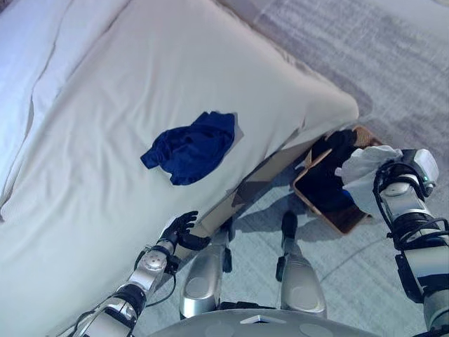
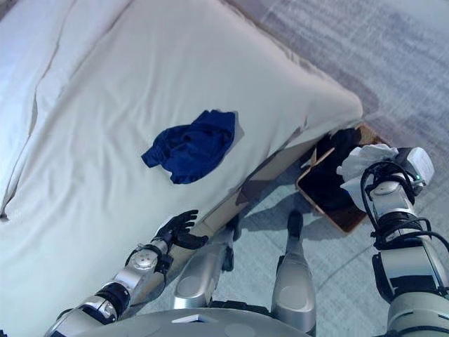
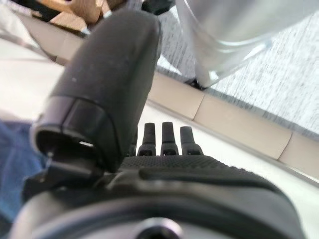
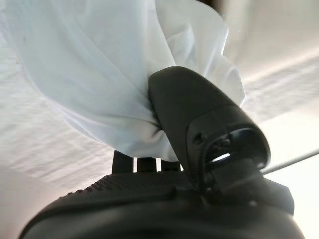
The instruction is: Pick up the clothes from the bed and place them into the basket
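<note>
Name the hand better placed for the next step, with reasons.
Right. The right hand already grips the white garment above the basket, so releasing it comes next. The left hand is empty at the bed's edge, short of the blue garment.

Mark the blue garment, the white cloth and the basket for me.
blue garment (image 1: 191,149): left eye view, middle of the crumpled pile on the bed.
white cloth (image 1: 366,172): left eye view, bunched part above the right hand.
basket (image 1: 349,223): left eye view, near wooden rim.
</note>
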Motion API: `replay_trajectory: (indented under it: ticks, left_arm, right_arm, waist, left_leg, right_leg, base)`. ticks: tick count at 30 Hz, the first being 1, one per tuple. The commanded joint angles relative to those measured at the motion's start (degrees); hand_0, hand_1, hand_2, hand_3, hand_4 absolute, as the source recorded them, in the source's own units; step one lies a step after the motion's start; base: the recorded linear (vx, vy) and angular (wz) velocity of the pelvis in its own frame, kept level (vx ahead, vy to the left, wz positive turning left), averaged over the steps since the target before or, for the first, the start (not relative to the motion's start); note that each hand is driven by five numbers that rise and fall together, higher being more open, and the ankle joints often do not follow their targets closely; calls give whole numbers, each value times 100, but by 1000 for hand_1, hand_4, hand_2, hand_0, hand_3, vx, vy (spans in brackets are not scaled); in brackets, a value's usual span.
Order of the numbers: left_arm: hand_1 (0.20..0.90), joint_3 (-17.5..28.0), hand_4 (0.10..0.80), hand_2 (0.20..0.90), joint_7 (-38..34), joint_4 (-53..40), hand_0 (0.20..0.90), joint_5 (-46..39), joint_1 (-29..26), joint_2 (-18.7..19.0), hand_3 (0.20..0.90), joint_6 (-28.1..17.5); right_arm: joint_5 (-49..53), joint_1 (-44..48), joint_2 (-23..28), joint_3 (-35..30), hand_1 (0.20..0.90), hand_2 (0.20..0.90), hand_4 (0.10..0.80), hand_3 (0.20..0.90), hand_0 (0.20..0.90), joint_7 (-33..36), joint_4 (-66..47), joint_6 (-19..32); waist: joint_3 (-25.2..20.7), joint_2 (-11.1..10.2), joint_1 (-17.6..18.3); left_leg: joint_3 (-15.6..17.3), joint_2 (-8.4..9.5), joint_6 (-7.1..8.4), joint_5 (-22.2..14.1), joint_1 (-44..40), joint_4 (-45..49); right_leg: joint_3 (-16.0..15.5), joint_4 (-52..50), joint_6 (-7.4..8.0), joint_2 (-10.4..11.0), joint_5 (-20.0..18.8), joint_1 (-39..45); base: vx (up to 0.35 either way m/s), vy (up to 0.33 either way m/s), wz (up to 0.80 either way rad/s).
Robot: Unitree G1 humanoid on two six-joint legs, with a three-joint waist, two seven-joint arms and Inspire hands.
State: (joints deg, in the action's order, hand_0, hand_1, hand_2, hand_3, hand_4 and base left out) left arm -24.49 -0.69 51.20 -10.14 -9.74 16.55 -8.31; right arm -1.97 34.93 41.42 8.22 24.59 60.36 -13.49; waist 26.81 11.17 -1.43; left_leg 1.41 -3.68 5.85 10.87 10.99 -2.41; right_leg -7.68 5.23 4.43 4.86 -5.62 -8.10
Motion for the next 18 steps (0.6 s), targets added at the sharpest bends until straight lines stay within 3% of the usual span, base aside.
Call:
replay_trajectory:
  ticks: [1, 6, 10, 12, 17, 18]
  left_arm:
    - [900, -139, 800, 900, -120, -85, 900, -183, -107, 266, 900, -214]
    - [900, -80, 800, 900, -165, -61, 900, -144, -164, 357, 900, -104]
    - [900, -40, 800, 900, -200, -64, 900, -183, -140, 314, 900, -85]
    - [900, 10, 800, 900, -191, -46, 900, -145, -100, 262, 900, -108]
    - [900, 133, 800, 900, -141, 158, 900, -142, -60, 145, 900, -267]
    - [900, 155, 800, 900, -133, 180, 900, -134, -71, 138, 900, -260]
  right_arm:
    - [167, 742, 643, 373, 900, 900, 800, 900, 900, 573, 70, 163]
    - [482, 799, 579, 300, 900, 900, 800, 900, 900, 657, 11, 150]
    - [1299, 676, 531, -13, 900, 900, 800, 900, 900, 976, -562, 867]
    - [1536, 519, 410, -333, 900, 900, 800, 900, 900, 1331, -1270, 1496]
    - [887, -101, -32, -1019, 900, 900, 800, 900, 900, 1756, -3172, 2109]
    - [795, -133, -49, -1056, 900, 900, 800, 900, 900, 1766, -3371, 2042]
  waist:
    - [-46, -318, 34]
    - [111, -327, 109]
    - [178, -369, 182]
    - [179, -422, 226]
    - [72, -621, 353]
    - [58, -656, 358]
  left_leg:
    - [-135, 270, -187, -812, 79, 401]
    - [-142, 310, -220, -796, 277, 406]
    - [-138, 375, -237, -900, 307, 566]
    - [-126, 415, -258, -997, 273, 670]
    - [-45, 489, -325, -1215, 149, 887]
    - [-32, 495, -334, -1242, 139, 921]
  right_leg:
    - [-6, -406, -199, -98, 142, -425]
    - [164, -518, -209, -158, 104, -780]
    - [219, -658, -235, -158, 122, -867]
    - [245, -724, -240, -150, 140, -858]
    - [283, -808, -217, -100, 160, -775]
    - [283, -814, -209, -90, 161, -754]
  base:
    - [0, 0, 0]
    - [-13, -10, -3]
    - [19, 68, -5]
    - [52, 98, -4]
    - [70, 118, -13]
    - [67, 95, -3]
